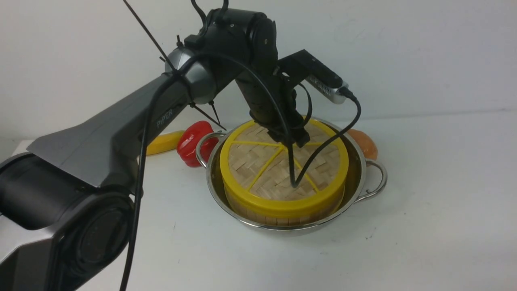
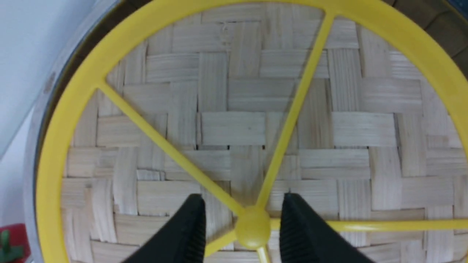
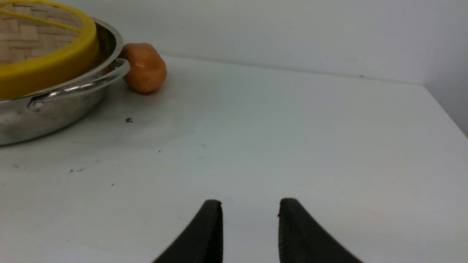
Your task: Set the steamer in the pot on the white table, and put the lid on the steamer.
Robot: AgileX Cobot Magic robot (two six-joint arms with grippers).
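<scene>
1. Already the lid sits on the steamer, which stands inside the pot on the white tabletop.
2. Left gripper hangs over the lid's centre knob, its fingers parted either side, clear of it.
3. Right gripper hovers beside the pot, fingers apart, holding nothing.
4. To either side of the pot lie a red pepper, a yellow fruit and an orange one.

The lid hides the steamer's contents.
</scene>
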